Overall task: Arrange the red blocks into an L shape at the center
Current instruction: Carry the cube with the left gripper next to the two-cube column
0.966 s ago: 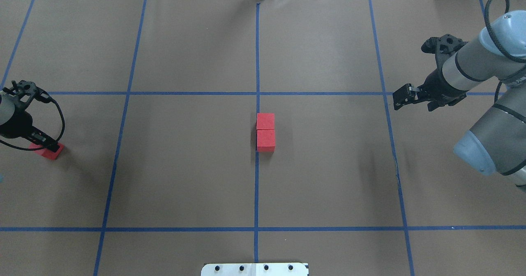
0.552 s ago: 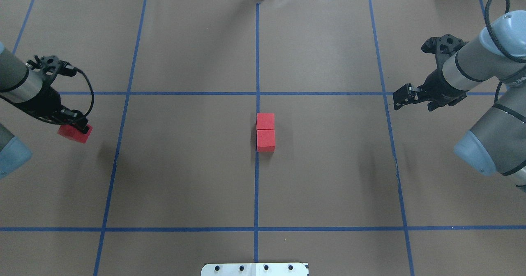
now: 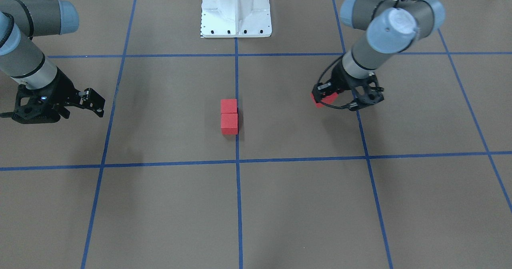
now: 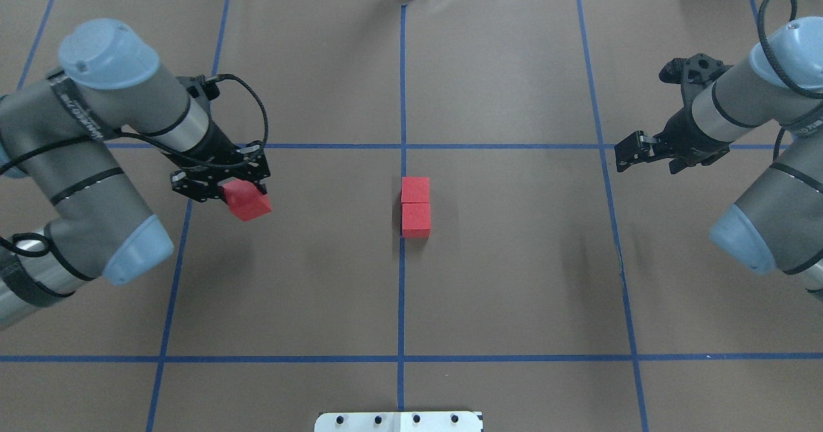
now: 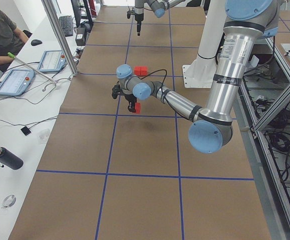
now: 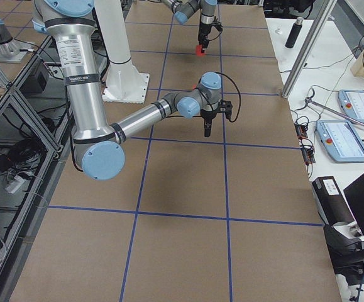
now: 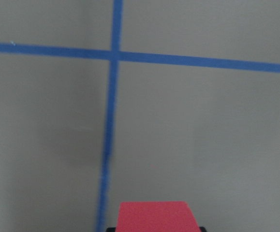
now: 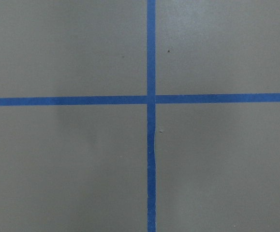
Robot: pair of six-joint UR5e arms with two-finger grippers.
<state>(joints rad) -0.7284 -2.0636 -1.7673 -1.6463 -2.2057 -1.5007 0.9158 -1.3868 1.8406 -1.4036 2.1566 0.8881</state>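
You've got a brown paper-covered table gridded with blue tape lines. Two red blocks sit touching, end to end, right beside the middle line. A white base plate, probably the robot's mount, sits at one edge.

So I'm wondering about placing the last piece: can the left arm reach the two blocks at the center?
Probably yes: bare floor lies between the left gripper and the two blocks.

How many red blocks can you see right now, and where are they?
3. Two red blocks sit touching in a line at the center, one farther from the robot, one nearer. The third block is held off the table in the left gripper. None seem hidden.
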